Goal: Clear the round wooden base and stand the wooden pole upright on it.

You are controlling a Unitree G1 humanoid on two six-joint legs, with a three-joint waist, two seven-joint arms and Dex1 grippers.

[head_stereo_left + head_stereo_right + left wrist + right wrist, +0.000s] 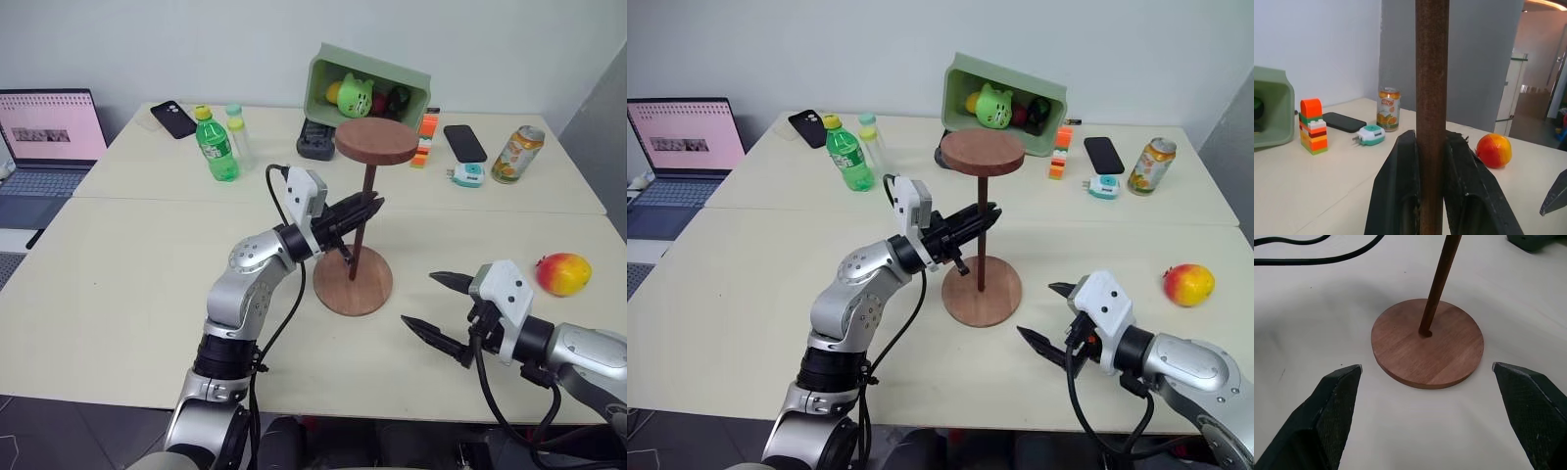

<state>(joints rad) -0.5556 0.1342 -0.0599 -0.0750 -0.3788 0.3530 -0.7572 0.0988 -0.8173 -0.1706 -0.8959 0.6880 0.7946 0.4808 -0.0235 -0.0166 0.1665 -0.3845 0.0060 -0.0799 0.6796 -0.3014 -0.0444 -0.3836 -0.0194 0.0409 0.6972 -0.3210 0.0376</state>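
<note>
Closest to us, our right gripper [438, 311] is hovering well above the table [118, 294] at about 4 o'clock from the round wooden base [353, 281], jaws spread wide with nothing in them. The right wrist view looks straight at the base between those two open fingers, so we reckon it's lined up to steady the disc if needed, but it isn't touching it.

Next out, the base sits flat in the middle of the near table with nothing else on it, and the wooden pole [363, 220] stands in its centre hole, small disc end up top. Our left gripper [370, 207] is clenched on the pole about halfway up, coming in from 9 o'clock.

What could go wrong, as we see it: the pole looks a touch tilted in the head views, so if the foot isn't fully seated in the hole, letting go could tip the whole top-heavy thing over. Pulling the left fingers off sideways could also drag the pole and slide or lift the base, since nothing is pinning it.

Farther back at 12 o'clock there's a green bin [364, 86], a green bottle [216, 146] at 10, and a mango [562, 273] off at 3, all well apart from a falling pole, probably
</note>
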